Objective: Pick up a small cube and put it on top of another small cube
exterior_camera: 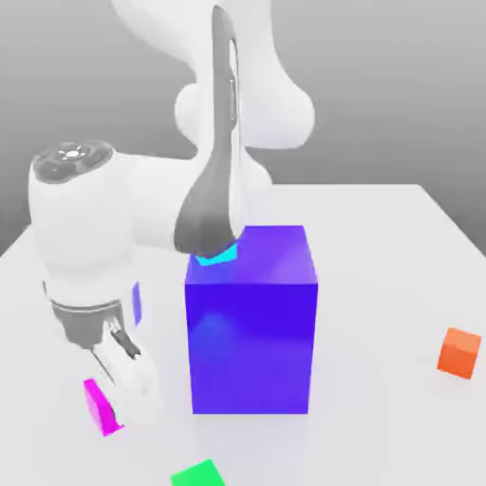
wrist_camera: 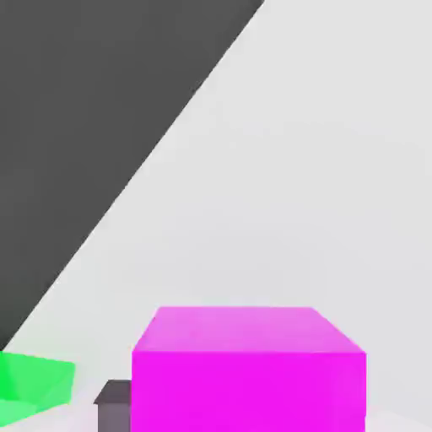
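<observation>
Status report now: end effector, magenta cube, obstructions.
End effector low at the table, holding the magenta cube. Magenta cube held in the gripper, lifted off the table. Big blue block close on the exterior view's right; green cube nearby.

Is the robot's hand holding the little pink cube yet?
Yes. The gripper has the pink cube between its fingers, above the table.
</observation>
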Tool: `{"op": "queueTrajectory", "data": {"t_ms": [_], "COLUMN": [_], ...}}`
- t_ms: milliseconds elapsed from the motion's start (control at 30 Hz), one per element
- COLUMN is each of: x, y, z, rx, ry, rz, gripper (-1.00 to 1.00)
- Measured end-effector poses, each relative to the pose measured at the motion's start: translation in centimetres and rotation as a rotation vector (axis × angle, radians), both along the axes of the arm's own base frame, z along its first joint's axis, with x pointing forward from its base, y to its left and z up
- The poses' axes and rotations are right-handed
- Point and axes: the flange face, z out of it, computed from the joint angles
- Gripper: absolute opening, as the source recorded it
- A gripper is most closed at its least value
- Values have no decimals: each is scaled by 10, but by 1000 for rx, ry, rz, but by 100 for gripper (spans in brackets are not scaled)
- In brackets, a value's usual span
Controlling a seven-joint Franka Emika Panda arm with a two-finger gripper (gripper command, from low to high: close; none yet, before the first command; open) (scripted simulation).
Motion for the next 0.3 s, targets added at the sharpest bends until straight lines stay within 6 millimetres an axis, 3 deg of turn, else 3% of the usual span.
{"op": "queueTrajectory", "data": {"t_ms": [67, 167, 200, 300], "x": [14, 18, 18, 18], "y": [29, 38, 39, 39], "z": [-3, -40, -51, -51], "rx": [0, 0, 0, 0], "ry": [-1, -1, -1, -1], "rz": [28, 36, 38, 38], "gripper": [-100, -100, 100, 100]}}
